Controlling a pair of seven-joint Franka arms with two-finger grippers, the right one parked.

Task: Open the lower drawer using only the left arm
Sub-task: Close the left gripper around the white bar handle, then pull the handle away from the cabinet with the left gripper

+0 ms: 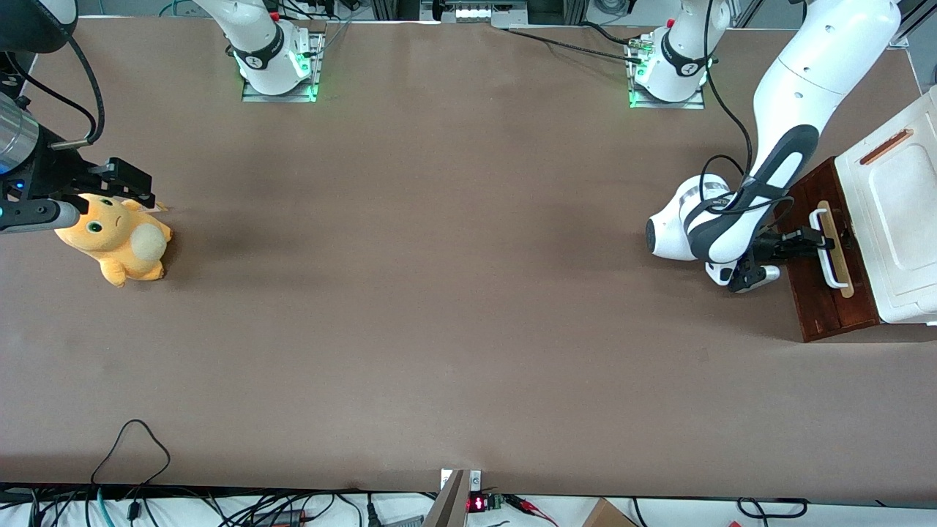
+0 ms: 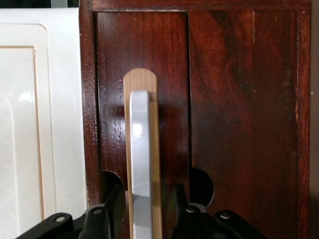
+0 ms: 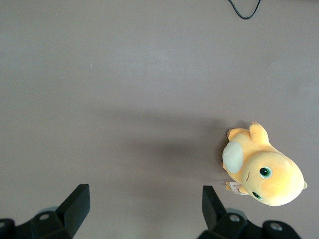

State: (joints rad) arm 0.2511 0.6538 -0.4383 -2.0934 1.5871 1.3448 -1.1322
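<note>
At the working arm's end of the table, the lower drawer is seen as a dark red-brown front beside the white cabinet top. The left arm is bent down in front of it, and its gripper is brought right up to the white loop handle mounted on a pale wood strip.

In the wrist view the two fingers are spread apart with the handle bar between them; a gap is visible on each side, so the bar is straddled but not yet clamped. Nothing is held.

The approach and alignment can be judged as done. Closing on the handle and the pull itself are left: no light wood interior is exposed in either view, so it cannot be told that the drawer is opened at all.

What the drawer holds is hidden.

Toward the parked arm's end of the table, an orange plush toy is lying on the brown table.
</note>
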